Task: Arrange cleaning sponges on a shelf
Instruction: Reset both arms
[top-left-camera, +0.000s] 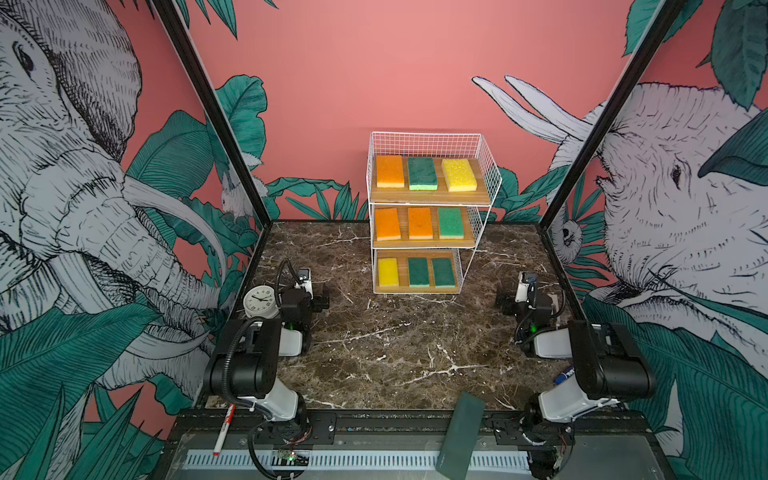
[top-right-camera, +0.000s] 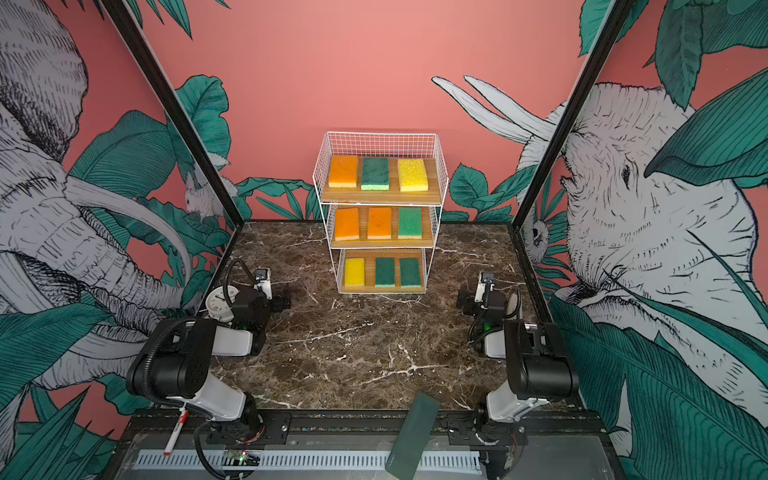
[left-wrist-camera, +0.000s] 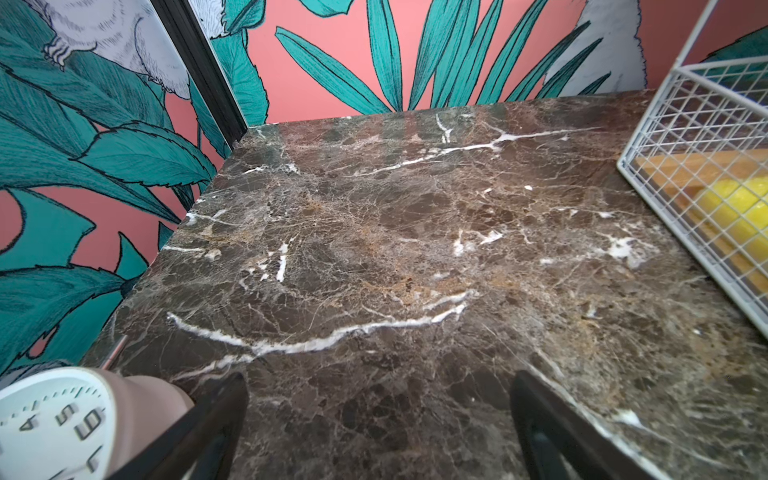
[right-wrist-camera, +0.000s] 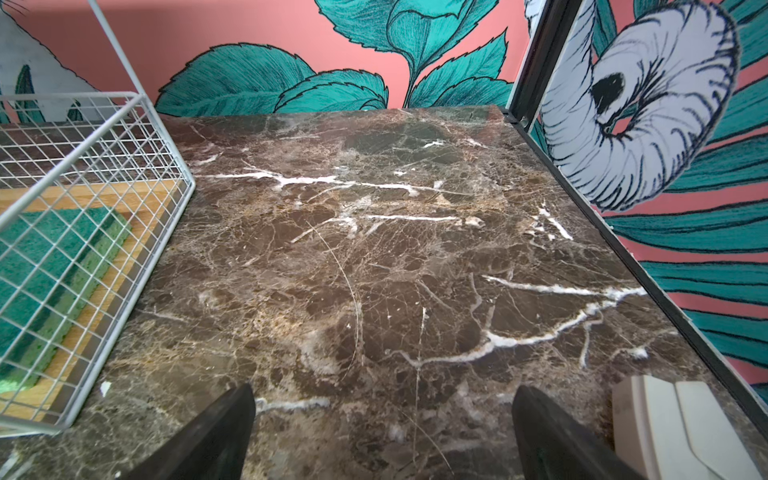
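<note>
Over the marble table (top-left-camera: 395, 353) our left end effector (left-wrist-camera: 380, 376) and right end effector (right-wrist-camera: 384, 388) gape empty; we judge the sponges (top-left-camera: 422, 173) on the shelf (top-left-camera: 424, 143) light, squashy, best pinched widthwise

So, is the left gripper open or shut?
Open: fingers of the left gripper stand wide apart above the marble tabletop, nothing between them.

The shelf (top-left-camera: 424, 145) stands at the far middle of the table (top-left-camera: 395, 353), with three sponges (top-left-camera: 422, 173) on each board (top-left-camera: 430, 197).
</note>
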